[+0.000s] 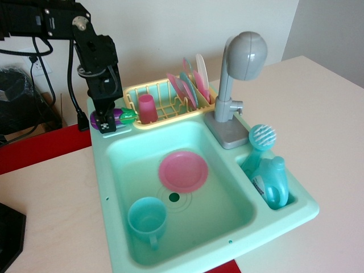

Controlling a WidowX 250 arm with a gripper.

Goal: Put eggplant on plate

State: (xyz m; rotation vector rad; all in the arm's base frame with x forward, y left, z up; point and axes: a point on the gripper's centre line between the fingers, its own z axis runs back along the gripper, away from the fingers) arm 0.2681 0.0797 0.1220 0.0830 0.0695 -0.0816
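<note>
The purple eggplant with its green cap lies on the sink's back left corner ledge, left of the yellow rack. My black gripper is down around its middle. One finger stands in front of it and the other is hidden behind, so I cannot tell whether the jaws press on it. The flat pink plate lies in the sink basin, near its middle, well to the right and nearer than the gripper.
The teal sink holds a teal cup at the front left. A yellow rack holds a pink cup and upright plates. A grey faucet, a brush and a teal bottle stand at the right.
</note>
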